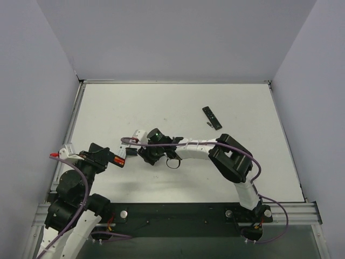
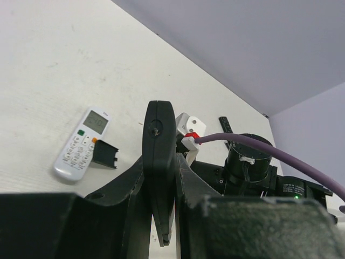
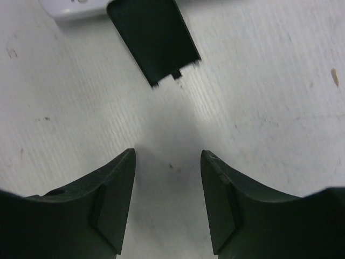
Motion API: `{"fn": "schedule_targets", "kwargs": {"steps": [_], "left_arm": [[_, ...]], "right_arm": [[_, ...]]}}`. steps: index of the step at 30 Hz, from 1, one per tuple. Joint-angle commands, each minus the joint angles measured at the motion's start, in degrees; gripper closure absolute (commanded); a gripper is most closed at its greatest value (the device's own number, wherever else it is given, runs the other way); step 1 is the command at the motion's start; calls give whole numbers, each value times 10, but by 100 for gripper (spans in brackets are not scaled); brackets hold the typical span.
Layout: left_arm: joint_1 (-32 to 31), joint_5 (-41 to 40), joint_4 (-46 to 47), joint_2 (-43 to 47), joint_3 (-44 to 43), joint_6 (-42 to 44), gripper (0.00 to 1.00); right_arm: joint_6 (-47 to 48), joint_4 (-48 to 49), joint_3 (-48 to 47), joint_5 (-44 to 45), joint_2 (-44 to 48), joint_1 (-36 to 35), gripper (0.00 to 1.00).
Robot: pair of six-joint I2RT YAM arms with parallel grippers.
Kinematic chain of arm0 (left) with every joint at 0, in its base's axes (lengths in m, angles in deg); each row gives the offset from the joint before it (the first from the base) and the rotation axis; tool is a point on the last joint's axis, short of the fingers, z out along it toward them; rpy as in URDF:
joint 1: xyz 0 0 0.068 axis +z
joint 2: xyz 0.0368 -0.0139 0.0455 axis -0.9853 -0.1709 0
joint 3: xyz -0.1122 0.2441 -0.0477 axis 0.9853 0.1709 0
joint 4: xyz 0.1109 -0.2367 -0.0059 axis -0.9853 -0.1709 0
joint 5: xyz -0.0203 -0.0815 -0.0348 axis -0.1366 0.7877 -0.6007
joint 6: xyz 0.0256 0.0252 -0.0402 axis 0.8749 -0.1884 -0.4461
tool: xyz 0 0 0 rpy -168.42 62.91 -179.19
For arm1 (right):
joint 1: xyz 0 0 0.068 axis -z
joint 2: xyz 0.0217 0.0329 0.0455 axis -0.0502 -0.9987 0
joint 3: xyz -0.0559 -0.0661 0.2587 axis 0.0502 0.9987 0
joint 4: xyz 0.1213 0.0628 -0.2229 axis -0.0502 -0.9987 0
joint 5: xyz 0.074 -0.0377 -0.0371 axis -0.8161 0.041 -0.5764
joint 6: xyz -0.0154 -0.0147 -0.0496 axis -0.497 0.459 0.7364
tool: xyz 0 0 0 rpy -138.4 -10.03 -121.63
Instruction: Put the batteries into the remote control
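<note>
The white remote (image 2: 81,144) is lying face up just past your right gripper (image 3: 168,162). A black cover (image 3: 153,40) is sitting against its side, directly ahead of the fingertips. That gripper's fingers are standing spread, holding nothing. Your left gripper (image 2: 160,181) is pinching a slim black slab (image 2: 159,124) upright. A black remote (image 1: 212,117) is lying well beyond both tools, with a tiny dark piece (image 1: 209,124) just beside it, too small to name. The white remote's display digits are showing too small to read.

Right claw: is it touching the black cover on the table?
Apart. The right wrist view shows bare table between the open right claw and the black cover.
</note>
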Motion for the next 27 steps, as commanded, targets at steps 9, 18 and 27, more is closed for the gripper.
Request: {"fn": "schedule_targets", "kwargs": {"steps": [9,18,27], "left_arm": [[1,-55,-105,52,-41,25,100],[1,-41,-109,63,-31,13,100],[1,-10,-75,61,-8,4,100]], "right_arm": [[26,138,-117,85,-103,-58,50],[24,136,-143,146,-138,-68,61],[-55,160,-16,132,-9,-51,95]]}}
